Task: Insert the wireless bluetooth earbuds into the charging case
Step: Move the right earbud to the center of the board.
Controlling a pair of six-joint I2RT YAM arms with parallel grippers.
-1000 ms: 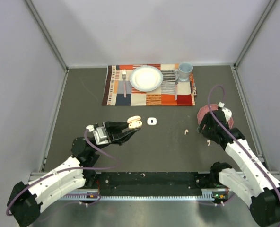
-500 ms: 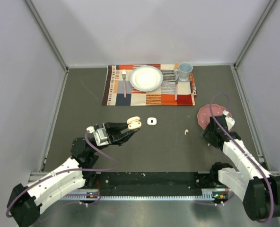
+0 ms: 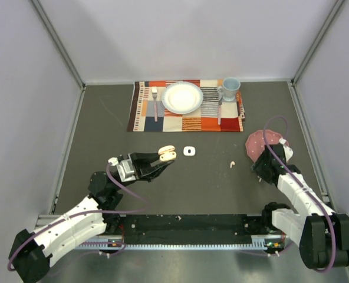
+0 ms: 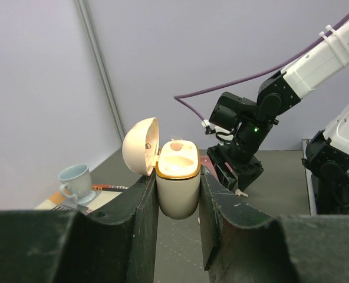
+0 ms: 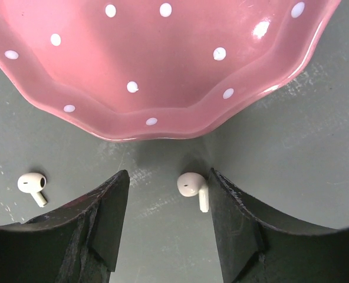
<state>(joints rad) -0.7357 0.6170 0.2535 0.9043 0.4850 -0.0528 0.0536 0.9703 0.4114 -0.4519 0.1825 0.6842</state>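
Note:
My left gripper (image 3: 163, 158) (image 4: 177, 197) is shut on the cream charging case (image 3: 167, 154) (image 4: 178, 180), held above the table with its lid (image 4: 140, 146) swung open. My right gripper (image 3: 260, 171) (image 5: 165, 184) stands open, low over the table at the rim of a pink dotted dish (image 3: 260, 140) (image 5: 163, 65). One white earbud (image 5: 193, 186) lies on the table between its fingers, close against the right finger (image 5: 233, 218). A second earbud (image 5: 31, 184) lies outside the left finger. In the top view a loose earbud (image 3: 232, 164) lies left of the right gripper.
A small white rounded-square case (image 3: 190, 151) lies on the table right of the held case. At the back, a patterned placemat (image 3: 186, 121) carries a white plate (image 3: 182, 97), a fork (image 3: 154, 100) and a light blue cup (image 3: 230, 88) (image 4: 75, 180). Walls enclose the table.
The right gripper's fingers have drawn closer together around the earbud, and the right arm has shifted a little beside the pink dish. The left arm and the case have not moved.

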